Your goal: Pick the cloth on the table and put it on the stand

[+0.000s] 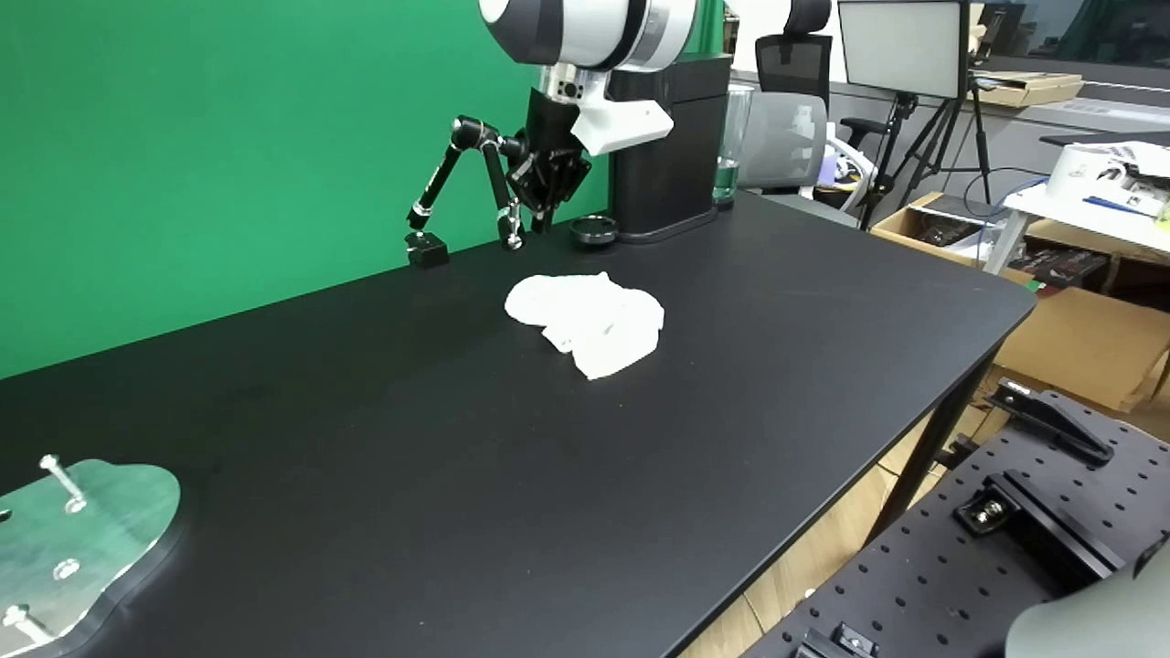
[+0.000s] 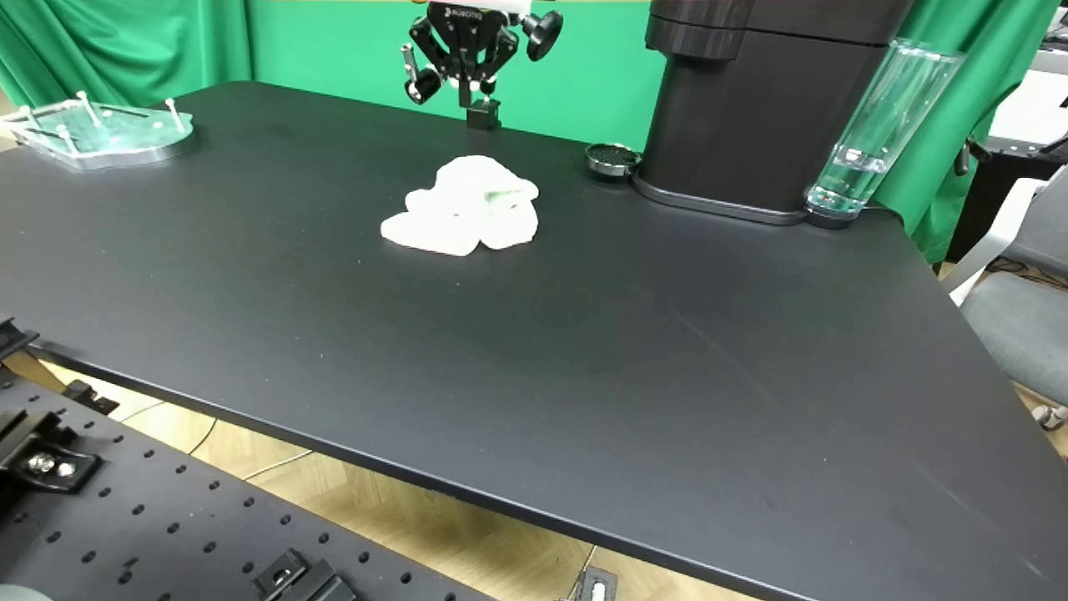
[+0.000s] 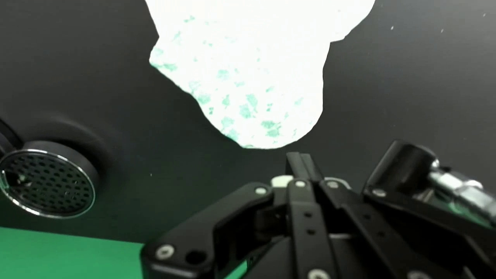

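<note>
A crumpled white cloth (image 1: 594,320) lies on the black table; it also shows in an exterior view (image 2: 467,209). In the wrist view the cloth (image 3: 248,77) has pale green marks, and its top is cut off by the frame. A low clear plate with several upright pegs, apparently the stand (image 1: 119,512), is at the table's far end from the coffee machine; it also shows in an exterior view (image 2: 117,129). My gripper (image 3: 300,157) is shut and empty, its fingertips together. It hangs above the table behind the cloth (image 1: 541,222) (image 2: 465,100), apart from it.
A black machine (image 1: 663,146) with a clear water tank (image 2: 876,138) stands at the table's back. A small round grated dish (image 2: 613,159) sits beside it. A black jointed arm (image 1: 471,137) is close to my gripper, at the back edge. A green wall (image 1: 228,137) is behind.
</note>
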You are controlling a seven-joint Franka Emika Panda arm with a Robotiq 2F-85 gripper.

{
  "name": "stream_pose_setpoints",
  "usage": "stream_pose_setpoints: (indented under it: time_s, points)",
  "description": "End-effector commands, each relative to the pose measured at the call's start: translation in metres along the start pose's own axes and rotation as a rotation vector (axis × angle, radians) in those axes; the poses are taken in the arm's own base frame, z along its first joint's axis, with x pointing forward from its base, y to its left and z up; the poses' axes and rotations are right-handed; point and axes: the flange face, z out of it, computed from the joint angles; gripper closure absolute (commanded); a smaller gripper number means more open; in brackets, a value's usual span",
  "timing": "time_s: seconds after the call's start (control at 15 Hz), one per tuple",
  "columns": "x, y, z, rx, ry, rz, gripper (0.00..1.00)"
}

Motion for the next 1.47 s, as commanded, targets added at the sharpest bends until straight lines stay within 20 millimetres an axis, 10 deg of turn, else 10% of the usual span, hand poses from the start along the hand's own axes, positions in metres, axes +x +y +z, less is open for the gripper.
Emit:
stream_pose_setpoints:
  time_s: [0.0, 0.6, 0.8, 0.93, 1.4]
  points:
    - [-0.016, 0.012, 0.006, 0.026, -0.084, 0.031, 0.67]
    - [-0.048, 0.04, 0.041, 0.022, -0.201, 0.066, 0.07]
    - [-0.055, 0.041, 0.059, 0.03, -0.231, 0.072, 0.0]
    - [-0.058, 0.041, 0.067, 0.032, -0.238, 0.071, 0.25]
    - [-0.055, 0.038, 0.075, 0.026, -0.176, 0.059, 0.69]
